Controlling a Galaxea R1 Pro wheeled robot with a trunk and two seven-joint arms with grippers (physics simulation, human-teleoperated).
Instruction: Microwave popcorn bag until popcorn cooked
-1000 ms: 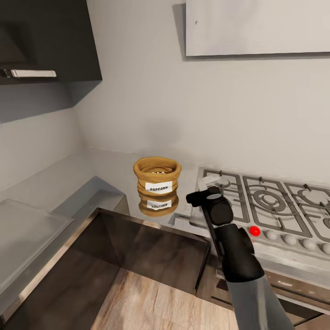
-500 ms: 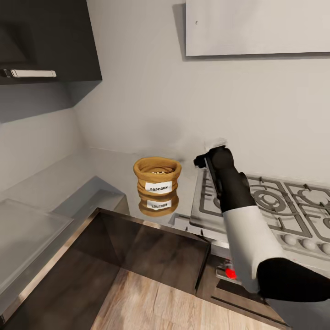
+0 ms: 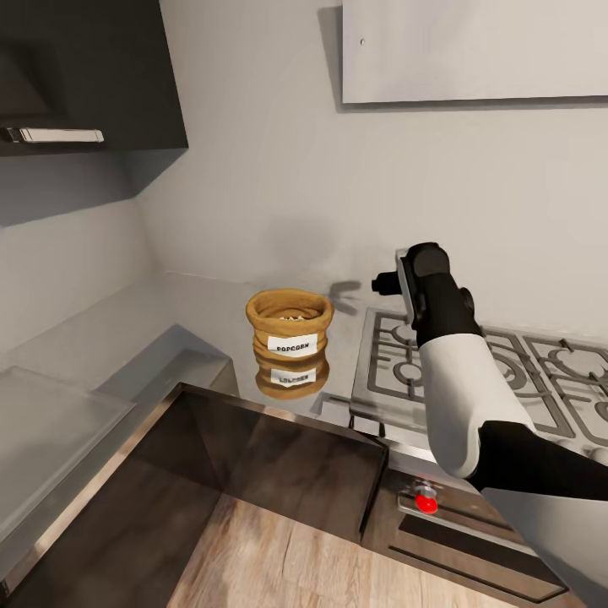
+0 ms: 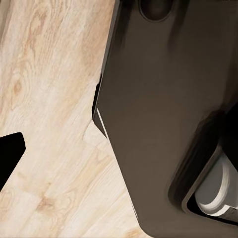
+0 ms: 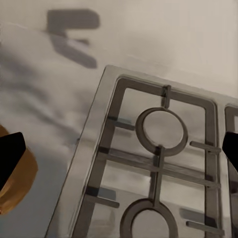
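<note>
The popcorn bag (image 3: 290, 328) stands upright at the centre of the head view on the glossy grey worktop (image 3: 198, 317), its white label facing me and its mirror image showing in the steel just below it. Pale popcorn (image 3: 293, 318) shows inside its rolled rim. Just right of the bag lies the gas hob (image 3: 507, 371) with its grey grates, and a red knob (image 3: 426, 504) sits on the front panel below, lower right of centre.

My right arm rises from the lower right of the frame, with my right end effector (image 3: 390, 283) held above the hob's far-left corner, to the right of the bag and apart from it. In the right wrist view its two dark fingertips (image 5: 11, 155) sit at opposite edges of the picture, so it is spread wide and holds nothing; the bag's tan rim shows at the left edge there, beside the hob grates.

My left wrist view looks down on pale wood floor (image 4: 49, 99) and a dark cabinet front (image 4: 163, 124); I cannot tell how my left end effector stands.
</note>
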